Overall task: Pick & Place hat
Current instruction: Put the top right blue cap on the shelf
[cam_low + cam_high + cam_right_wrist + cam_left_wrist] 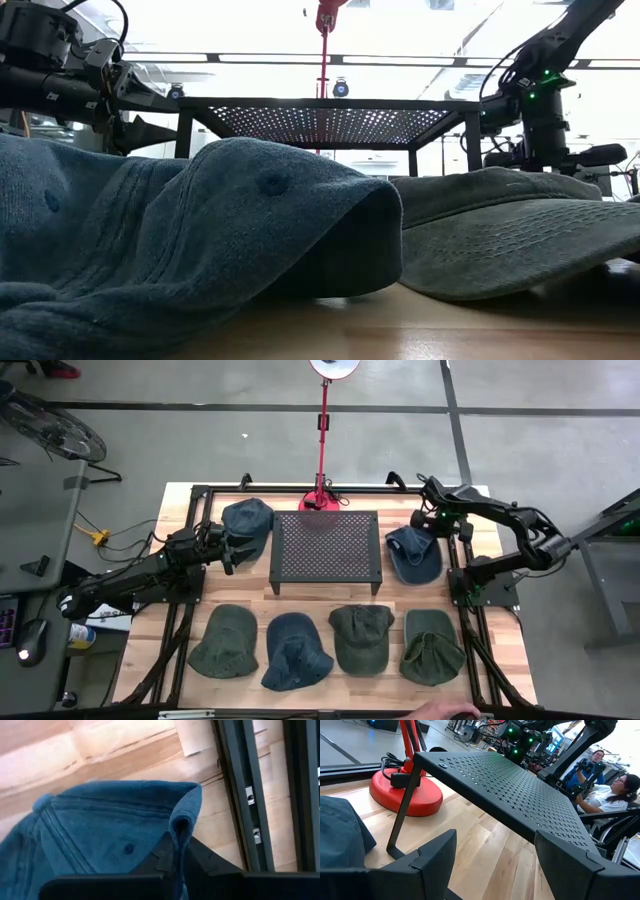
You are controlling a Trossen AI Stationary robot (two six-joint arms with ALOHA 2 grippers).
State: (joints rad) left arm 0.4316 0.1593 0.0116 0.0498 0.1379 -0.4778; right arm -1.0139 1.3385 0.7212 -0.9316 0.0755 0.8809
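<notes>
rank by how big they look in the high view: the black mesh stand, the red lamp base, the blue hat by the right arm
1. black mesh stand, clearly the largest.
2. blue hat by the right arm, partly covered by the right gripper, whose jaws are shut on its rear edge.
3. red lamp base, the smallest, partly hidden behind the stand.

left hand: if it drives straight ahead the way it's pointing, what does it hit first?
Probably the black perforated rack: it fills the view past the open left hand. Its near leg looks closest, though depth is unclear.
</notes>
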